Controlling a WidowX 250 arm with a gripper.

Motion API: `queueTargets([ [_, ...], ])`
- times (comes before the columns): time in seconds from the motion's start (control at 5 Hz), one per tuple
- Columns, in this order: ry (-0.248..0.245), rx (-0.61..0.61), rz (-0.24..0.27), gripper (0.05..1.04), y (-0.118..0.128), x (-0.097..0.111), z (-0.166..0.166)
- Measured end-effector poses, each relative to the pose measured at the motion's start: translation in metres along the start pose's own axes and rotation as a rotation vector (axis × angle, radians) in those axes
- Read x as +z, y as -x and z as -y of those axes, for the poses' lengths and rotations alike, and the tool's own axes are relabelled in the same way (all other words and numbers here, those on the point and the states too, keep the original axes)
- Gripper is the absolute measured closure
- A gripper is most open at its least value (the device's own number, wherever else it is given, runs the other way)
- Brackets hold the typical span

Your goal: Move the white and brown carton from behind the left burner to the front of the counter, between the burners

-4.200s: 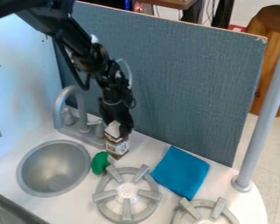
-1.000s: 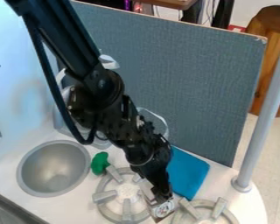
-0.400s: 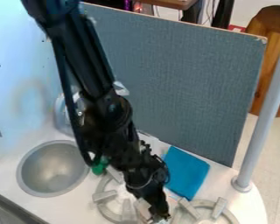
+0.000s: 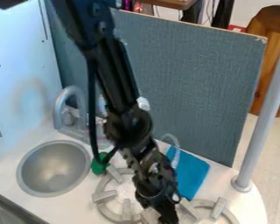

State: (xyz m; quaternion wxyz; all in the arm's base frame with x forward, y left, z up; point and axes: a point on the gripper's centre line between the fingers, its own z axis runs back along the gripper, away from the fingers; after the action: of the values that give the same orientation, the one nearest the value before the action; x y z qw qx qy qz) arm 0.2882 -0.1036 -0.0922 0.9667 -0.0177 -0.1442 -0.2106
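- The gripper (image 4: 169, 217) has come from beside the faucet to the near edge, between the burners; in the last instant it has slid a little further right.
- What looks like the carton (image 4: 148, 215) is just beside it, low between the burners. It was upright by the faucet earlier, so the carrying seems mostly done and the set-down near.
- Whether the gripper is wide, narrow or holding the carton, I cannot tell.
- Burners: two, one left (image 4: 105, 196), one right (image 4: 219, 206).
- Cloth: one, blue (image 4: 195, 175), lying unmoved behind the burners.
- Green toy: one (image 4: 97, 167), unmoved between sink and left burner.
- Sink: one (image 4: 53, 168).
- Pole: one (image 4: 265, 118), at right.
- Faucet: one (image 4: 59, 105), behind the sink.
- Panel: one (image 4: 195, 87), at the back.
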Motion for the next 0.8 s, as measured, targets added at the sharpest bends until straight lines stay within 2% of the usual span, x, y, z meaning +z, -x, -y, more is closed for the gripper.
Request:
queueTargets([
  [0.2, -0.006, -0.018, -0.005, 0.263, 0.0011, 0.0, -0.0009],
  [0.4, -0.007, -0.037, -0.003, 0.222, 0.002, -0.0001, -0.0009],
  [0.6, -0.011, -0.053, -0.016, 0.068, 0.0026, -0.0007, -0.0018],
  [0.8, -0.022, -0.053, -0.016, 0.073, 0.0026, -0.001, -0.0036],
])
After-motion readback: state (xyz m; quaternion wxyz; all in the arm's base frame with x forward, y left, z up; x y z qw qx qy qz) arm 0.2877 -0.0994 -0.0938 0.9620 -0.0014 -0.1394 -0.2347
